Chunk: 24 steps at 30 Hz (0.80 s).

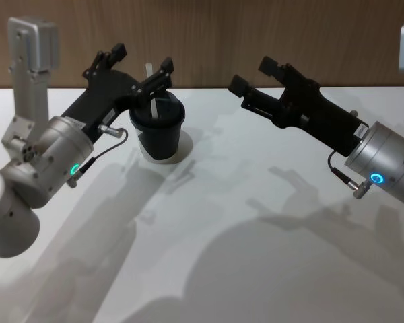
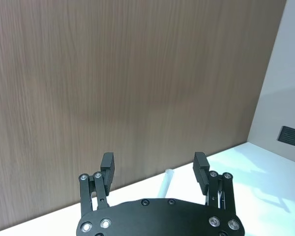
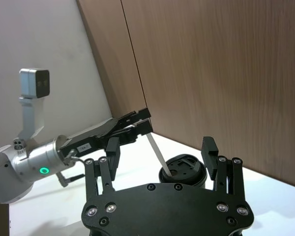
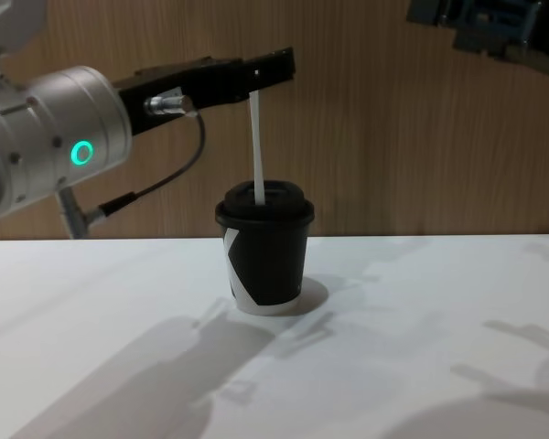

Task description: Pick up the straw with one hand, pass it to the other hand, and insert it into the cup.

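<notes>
Two grippers up over the white desk, as we see it. On the left, the left gripper (image 1: 139, 64), matte black on a silver wrist, hangs above the cup (image 1: 157, 130) with its fingers spread wide, gripping nothing. That thin white straw (image 4: 256, 151) stands nearly upright in the cup's black plastic lid, toward the desk's far edge. Further right, the right gripper (image 1: 254, 75) hovers open and empty, well apart.

One cup (image 1: 157, 131) (lidded), one straw (image 4: 256, 146)
</notes>
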Each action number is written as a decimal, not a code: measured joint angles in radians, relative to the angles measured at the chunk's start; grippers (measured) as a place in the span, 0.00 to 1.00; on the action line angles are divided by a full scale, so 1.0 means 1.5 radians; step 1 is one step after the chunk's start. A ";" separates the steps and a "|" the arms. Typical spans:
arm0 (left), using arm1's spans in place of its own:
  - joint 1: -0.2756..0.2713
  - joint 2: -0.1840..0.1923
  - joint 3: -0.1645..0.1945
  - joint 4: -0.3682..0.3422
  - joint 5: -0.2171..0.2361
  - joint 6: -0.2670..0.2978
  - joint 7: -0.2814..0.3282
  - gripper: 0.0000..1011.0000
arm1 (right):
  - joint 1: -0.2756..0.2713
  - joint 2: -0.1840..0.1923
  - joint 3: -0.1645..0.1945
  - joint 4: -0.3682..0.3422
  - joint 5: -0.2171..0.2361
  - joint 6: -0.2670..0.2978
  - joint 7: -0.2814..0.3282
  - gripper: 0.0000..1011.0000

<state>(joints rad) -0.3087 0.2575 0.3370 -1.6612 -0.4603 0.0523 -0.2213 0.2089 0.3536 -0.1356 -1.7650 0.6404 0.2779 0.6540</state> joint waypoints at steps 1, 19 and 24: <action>0.005 0.002 -0.002 -0.005 -0.001 0.000 -0.001 0.99 | 0.000 0.000 0.000 0.000 0.000 0.000 0.000 0.99; 0.096 0.047 -0.042 -0.097 -0.044 0.002 -0.034 0.99 | -0.017 0.002 -0.004 -0.017 -0.002 0.001 -0.015 0.99; 0.117 0.061 -0.052 -0.113 -0.063 0.001 -0.049 0.99 | -0.030 0.004 -0.005 -0.031 -0.005 0.004 -0.030 0.99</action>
<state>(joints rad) -0.1334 0.3488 0.2592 -1.8308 -0.5543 0.0545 -0.2947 0.1644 0.3590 -0.1439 -1.8119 0.6325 0.2844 0.6097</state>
